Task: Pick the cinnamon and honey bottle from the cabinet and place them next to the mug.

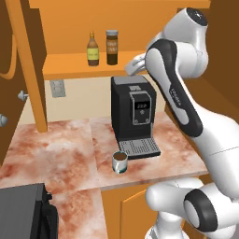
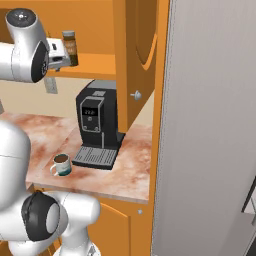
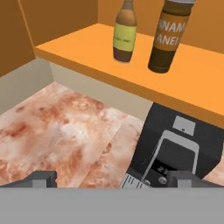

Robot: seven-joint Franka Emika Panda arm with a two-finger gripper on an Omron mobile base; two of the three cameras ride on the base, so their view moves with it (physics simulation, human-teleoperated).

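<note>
The honey bottle (image 1: 93,49) and the cinnamon (image 1: 112,47) stand upright side by side on the cabinet's orange shelf board (image 1: 65,64), the bottle on the left. In the hand view the honey bottle (image 3: 124,34) and the cinnamon (image 3: 169,40) are ahead and above, a short way off. My gripper (image 3: 112,179) is open with nothing between its fingertips (image 3: 41,178). It hovers just in front of the shelf, above the coffee machine (image 1: 133,109). The mug (image 1: 120,162) sits on the counter in front of the machine's drip tray, and shows again as the mug (image 2: 61,164).
The cabinet's brown door (image 1: 25,56) stands open at left. A black appliance (image 1: 23,214) sits at the counter's near left corner. A tall grey panel (image 2: 210,125) fills the right side. Marbled counter (image 1: 56,149) stretches left of the mug.
</note>
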